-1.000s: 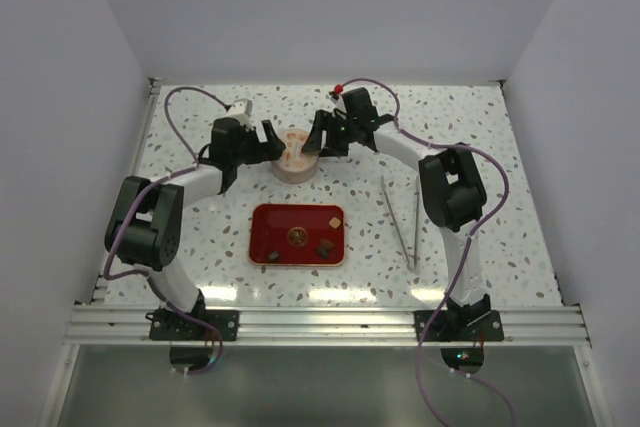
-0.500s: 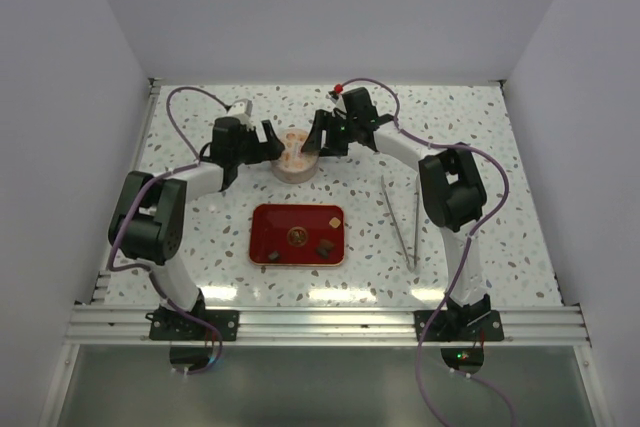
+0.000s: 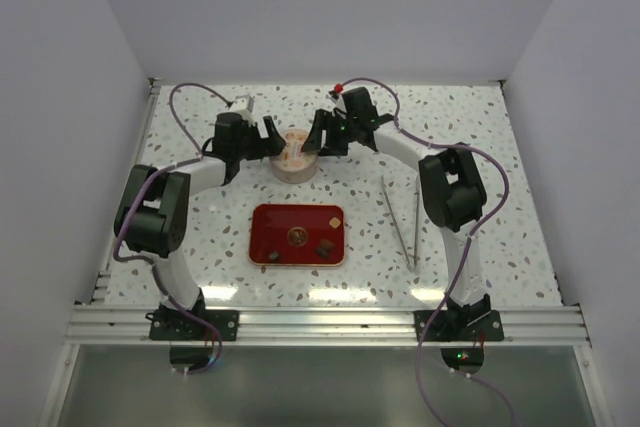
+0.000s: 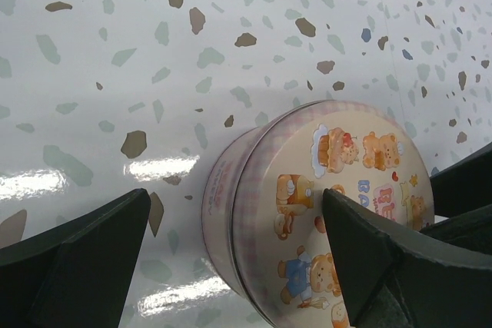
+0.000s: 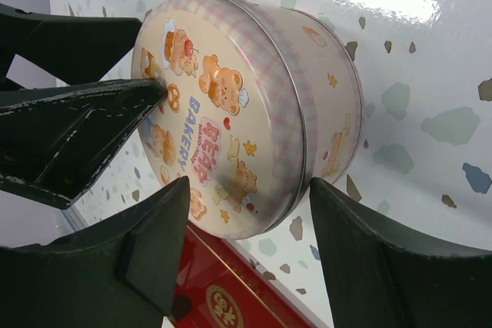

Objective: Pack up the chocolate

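A round cream tin [image 3: 295,157] with bear pictures and its lid on stands at the back middle of the table. My left gripper [image 3: 268,139] is open at its left side; in the left wrist view [image 4: 234,266] one finger [image 4: 400,266] lies over the lid of the tin [image 4: 323,205] and the other is beside the tin's wall. My right gripper [image 3: 322,135] is open at the tin's right side; in the right wrist view [image 5: 246,243] its jaws straddle the rim of the tin [image 5: 246,105]. Chocolate pieces, one light brown [image 3: 333,220] and two dark [image 3: 324,247], lie on the red tray [image 3: 280,222].
Long metal tweezers [image 3: 400,222] lie to the right of the tray. The tray's corner [image 5: 231,297] shows under the tin in the right wrist view, and the left gripper's fingers [image 5: 69,136] show there too. Walls close off the table at the back and sides.
My left arm has shifted a little, bringing its gripper slightly closer to the tin. The right arm, the tin and the tray have not moved.
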`<state>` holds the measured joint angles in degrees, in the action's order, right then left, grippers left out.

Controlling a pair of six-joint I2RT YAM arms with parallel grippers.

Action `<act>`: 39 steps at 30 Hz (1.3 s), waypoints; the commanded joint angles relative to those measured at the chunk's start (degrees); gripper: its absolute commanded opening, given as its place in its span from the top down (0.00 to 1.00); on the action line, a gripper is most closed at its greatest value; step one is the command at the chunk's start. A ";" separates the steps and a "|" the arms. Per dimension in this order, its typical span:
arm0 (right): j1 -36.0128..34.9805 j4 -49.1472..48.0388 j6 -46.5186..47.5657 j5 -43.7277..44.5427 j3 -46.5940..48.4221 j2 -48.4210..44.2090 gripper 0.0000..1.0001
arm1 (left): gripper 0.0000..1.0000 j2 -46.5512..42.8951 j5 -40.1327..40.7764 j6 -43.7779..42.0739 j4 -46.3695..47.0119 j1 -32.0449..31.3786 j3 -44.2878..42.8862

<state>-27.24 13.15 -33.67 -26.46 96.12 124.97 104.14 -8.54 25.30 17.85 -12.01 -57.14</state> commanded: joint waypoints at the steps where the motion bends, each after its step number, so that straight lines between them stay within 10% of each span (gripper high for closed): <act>1: 0.17 -0.67 -0.08 0.35 2.76 -3.24 0.33 | 0.00 1.42 0.36 -1.57 -1.67 0.50 -2.44; 39: -0.26 16.82 11.52 19.25 16.38 6.08 0.33 | 0.00 4.40 -0.43 -2.98 -5.01 0.50 -4.99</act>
<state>-27.38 25.93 -25.39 -11.77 109.82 129.91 106.94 -9.26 24.43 16.75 -12.01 -60.82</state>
